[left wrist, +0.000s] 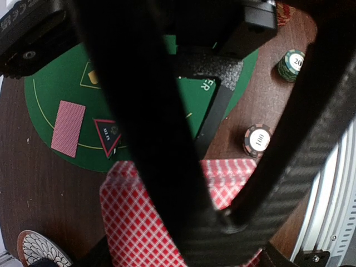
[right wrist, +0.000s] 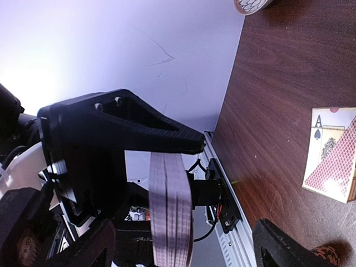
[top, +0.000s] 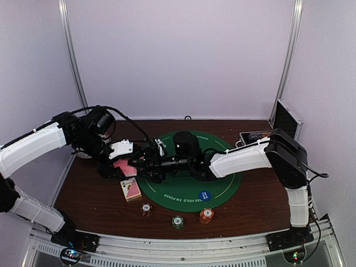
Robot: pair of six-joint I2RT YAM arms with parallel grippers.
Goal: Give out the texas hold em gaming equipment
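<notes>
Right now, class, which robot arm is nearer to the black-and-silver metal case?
Right. The right arm bends its elbow close by the metal case at the table's far right corner. The left arm reaches in over the table's left side, well away from it.

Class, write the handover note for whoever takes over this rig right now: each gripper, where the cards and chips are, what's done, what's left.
Left gripper: shut on the deck of cards, held over the left side of the table.
Right gripper: open, right up at the deck, gripping nothing.
On the green mat: one card, face down. Three chip stacks stand on the table in front of the mat, with the card box beside it.
Done: chips out, one card dealt.
Left: probably pull the next card and deal on.
</notes>
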